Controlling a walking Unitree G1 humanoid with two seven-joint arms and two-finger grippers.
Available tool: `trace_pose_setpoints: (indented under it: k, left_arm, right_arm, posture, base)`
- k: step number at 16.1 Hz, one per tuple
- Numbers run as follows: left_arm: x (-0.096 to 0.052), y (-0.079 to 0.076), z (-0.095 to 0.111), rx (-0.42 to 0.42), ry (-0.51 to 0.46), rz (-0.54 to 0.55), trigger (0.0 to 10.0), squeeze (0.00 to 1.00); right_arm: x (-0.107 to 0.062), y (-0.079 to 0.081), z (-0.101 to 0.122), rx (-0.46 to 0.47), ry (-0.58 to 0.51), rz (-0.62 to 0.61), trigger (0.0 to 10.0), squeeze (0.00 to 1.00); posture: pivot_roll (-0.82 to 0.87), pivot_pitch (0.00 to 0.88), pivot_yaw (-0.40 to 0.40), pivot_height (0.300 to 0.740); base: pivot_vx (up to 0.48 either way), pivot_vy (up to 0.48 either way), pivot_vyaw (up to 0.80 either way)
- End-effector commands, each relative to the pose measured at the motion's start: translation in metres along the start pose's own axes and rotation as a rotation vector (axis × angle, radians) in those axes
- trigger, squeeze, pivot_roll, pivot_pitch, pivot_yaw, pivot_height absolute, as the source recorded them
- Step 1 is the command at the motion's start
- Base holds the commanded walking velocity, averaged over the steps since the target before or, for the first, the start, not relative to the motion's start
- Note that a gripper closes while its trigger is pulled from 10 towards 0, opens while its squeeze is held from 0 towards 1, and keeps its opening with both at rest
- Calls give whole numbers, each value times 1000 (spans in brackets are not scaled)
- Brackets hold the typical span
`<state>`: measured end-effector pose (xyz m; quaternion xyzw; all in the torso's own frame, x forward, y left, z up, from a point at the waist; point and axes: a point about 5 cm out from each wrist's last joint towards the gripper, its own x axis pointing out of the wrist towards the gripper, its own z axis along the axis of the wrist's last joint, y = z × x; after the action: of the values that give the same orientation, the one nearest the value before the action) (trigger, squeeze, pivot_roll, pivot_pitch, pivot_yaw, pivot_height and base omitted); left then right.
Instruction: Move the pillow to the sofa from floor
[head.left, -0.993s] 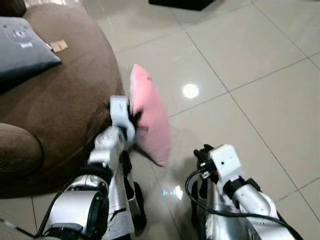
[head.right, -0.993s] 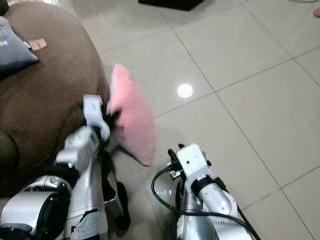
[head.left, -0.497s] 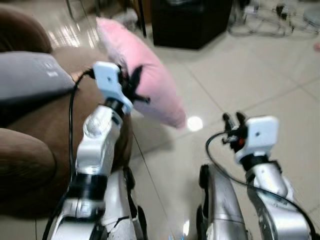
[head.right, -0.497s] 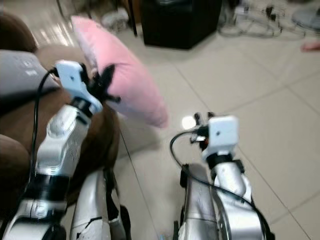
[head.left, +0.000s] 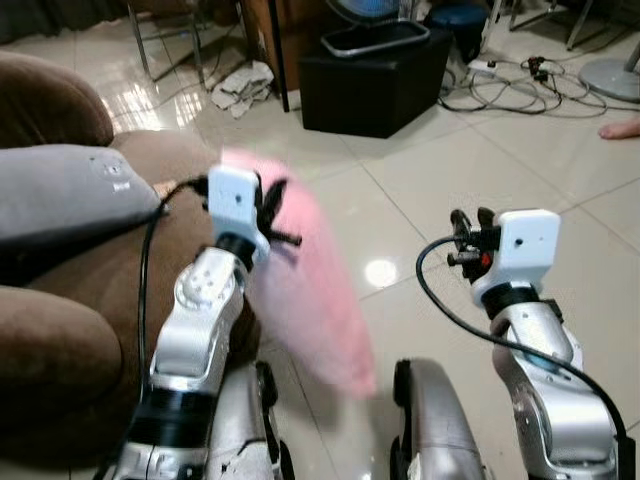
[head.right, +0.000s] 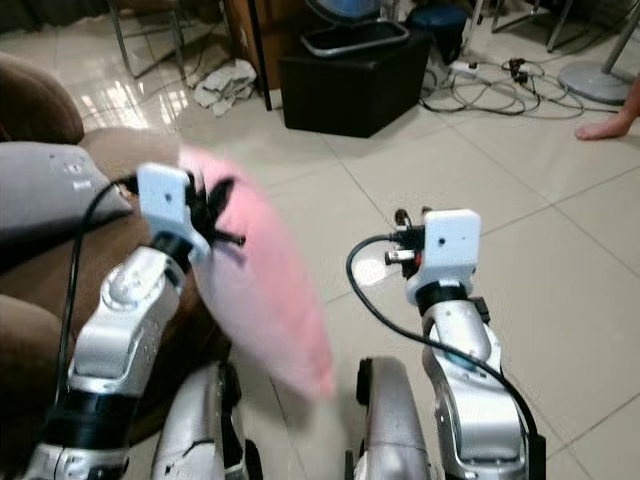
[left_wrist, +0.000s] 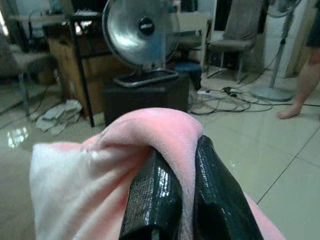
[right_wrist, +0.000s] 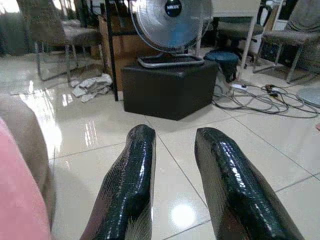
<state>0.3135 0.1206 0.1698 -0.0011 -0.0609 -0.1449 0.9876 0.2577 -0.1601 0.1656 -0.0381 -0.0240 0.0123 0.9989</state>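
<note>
Pillow (head.left: 305, 290) is off the floor now, hanging mid-frame in the head views, blurred, so prob. swinging. Left claw (head.left: 272, 212) has it by the top edge; wrist view shows both black fingers (left_wrist: 155, 200) pinched tight on a fold of pink fabric (left_wrist: 165, 130). Rest of the pillow droops below the claw, lower corner near the robot's legs at bottom centre.

Sofa (head.left: 70, 330) fills the left side of the frame, brown, w/ a grey cushion (head.left: 70, 190) lying on the seat at upper left. Pillow hangs just beside the sofa's front edge, not over the seat yet.

Right claw (right_wrist: 170, 190) is up at right of frame, holding nothing, fingers apart w/ tile floor (head.left: 520, 150) showing between them.

Step in hand, as I read it: carry phase, lift done, placing not yet done. Next move calls for bringing the left arm over toward the left of frame so the pillow hangs above the seat, clear of the grey cushion if poss., then lowering & letting go. Grip is on one edge only, so a swing could drag the low corner against the sofa front; needs enough height first.
</note>
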Motion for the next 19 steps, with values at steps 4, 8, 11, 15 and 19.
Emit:
trace_pose_setpoints:
  k: [4,8,11,15,19]
  left_arm:
    - [0,2,14,29,-52,46,10000,0]
    - [3,-1,13,26,-45,45,10000,0]
    - [4,-3,13,35,-45,38,10000,0]
    - [6,-4,13,59,-43,24,10000,0]
    - [11,-4,14,62,-43,13,10000,0]
  right_arm:
    - [3,1,-2,19,25,13,10000,0]
    - [3,-1,-2,14,30,13,10000,0]
    - [3,-1,-2,15,32,17,10000,0]
    - [2,-6,-12,15,62,-34,10000,0]
    - [1,-10,-16,-46,84,-54,10000,0]
  posture:
    - [-73,29,49,676]
    - [-85,29,55,726]
    - [-84,30,53,740]
    - [-81,28,54,740]
    - [-86,26,69,740]
  base:
    - [0,0,0]
    - [0,0,0]
    - [0,0,0]
    - [0,0,0]
    - [247,0,400]
